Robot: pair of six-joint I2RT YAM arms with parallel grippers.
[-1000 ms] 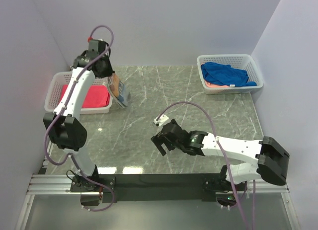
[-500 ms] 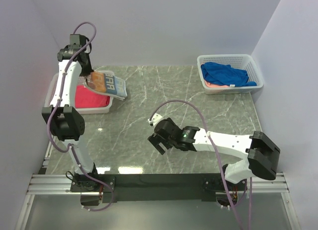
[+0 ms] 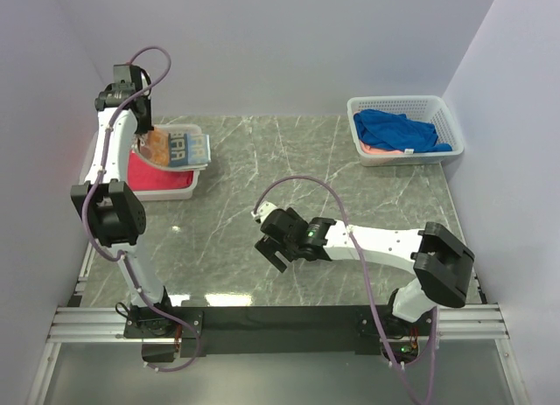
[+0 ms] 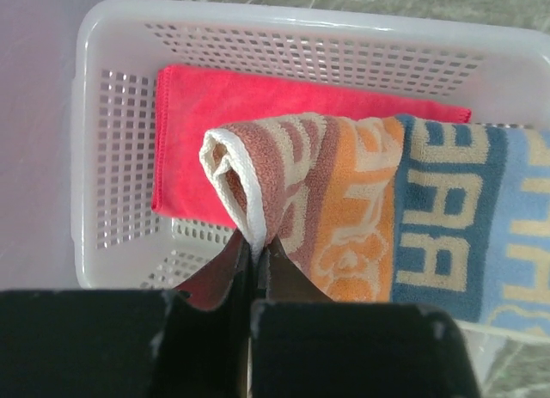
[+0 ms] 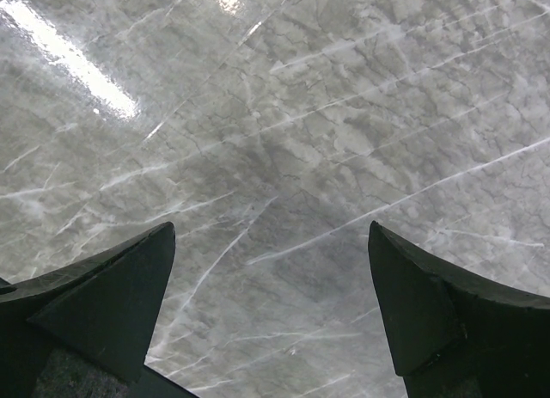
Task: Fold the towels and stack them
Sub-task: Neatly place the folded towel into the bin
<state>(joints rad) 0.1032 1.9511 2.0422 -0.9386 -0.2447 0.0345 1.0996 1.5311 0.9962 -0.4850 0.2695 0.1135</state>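
While pinched by its folded hem, the printed towel (image 4: 387, 217) hangs over the left basket (image 4: 120, 157), ten o'clock on the table (image 3: 289, 160).
Left gripper (image 4: 252, 247) is clamped tight on that hem, likely to keep the fold while stacking it on the red towel (image 4: 258, 106) beneath; right gripper (image 5: 271, 235) gapes wide, holding nothing, near six o'clock; blue towel (image 3: 398, 128) waits at two o'clock.

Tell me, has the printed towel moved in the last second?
Yes. The printed towel, pinched in the left gripper, went left: from beside the right end of the left basket to over it.
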